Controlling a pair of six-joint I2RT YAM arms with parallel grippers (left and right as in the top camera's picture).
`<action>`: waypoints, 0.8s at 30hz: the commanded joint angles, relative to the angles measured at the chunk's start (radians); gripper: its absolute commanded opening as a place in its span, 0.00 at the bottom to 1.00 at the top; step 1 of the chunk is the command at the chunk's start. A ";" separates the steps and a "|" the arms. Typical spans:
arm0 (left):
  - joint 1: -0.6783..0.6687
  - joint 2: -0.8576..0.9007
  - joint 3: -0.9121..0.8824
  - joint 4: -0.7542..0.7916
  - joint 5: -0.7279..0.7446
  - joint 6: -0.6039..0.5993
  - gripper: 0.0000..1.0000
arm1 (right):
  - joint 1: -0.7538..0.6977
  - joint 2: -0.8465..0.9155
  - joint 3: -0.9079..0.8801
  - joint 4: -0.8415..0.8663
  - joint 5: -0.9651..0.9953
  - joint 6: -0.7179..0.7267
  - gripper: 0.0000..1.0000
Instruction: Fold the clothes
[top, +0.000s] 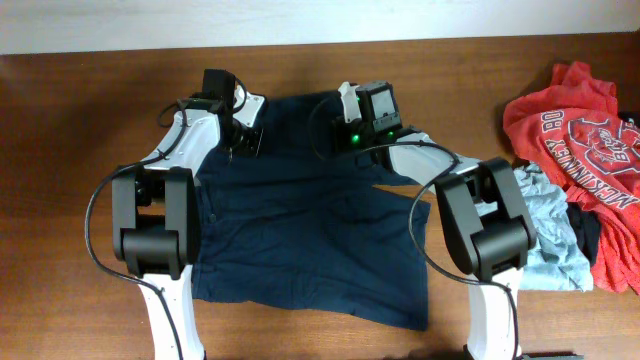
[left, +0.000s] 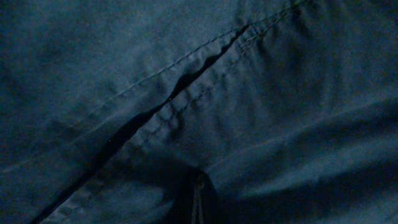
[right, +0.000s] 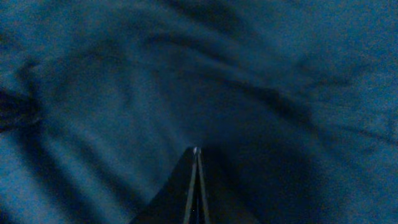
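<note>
The clothes (top: 300, 220) are dark navy shorts lying spread on the wooden table, wide legs toward the right. My left gripper (top: 243, 135) is at the garment's back left part and my right gripper (top: 352, 135) at its back middle. In the left wrist view the navy fabric (left: 261, 93) with a stitched seam fills the frame, and the fingers (left: 199, 186) are pressed together with folds bunching at their tips. In the right wrist view the fingers (right: 196, 152) are also together, with creases of fabric (right: 124, 93) running out from the tips.
A pile of other clothes lies at the right: a red printed T-shirt (top: 580, 130) and a light blue garment (top: 545, 230). Bare wooden table (top: 60, 150) shows to the left. The table's back edge runs along the top.
</note>
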 joint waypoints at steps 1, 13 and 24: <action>0.001 0.060 -0.006 -0.024 -0.056 -0.008 0.01 | -0.027 0.054 -0.001 0.028 0.111 0.024 0.04; 0.043 0.071 -0.005 -0.087 -0.192 -0.009 0.00 | -0.277 0.050 0.000 -0.203 0.291 -0.008 0.04; 0.071 -0.109 0.182 -0.301 -0.193 -0.008 0.01 | -0.325 -0.311 0.000 -0.412 0.172 -0.068 0.04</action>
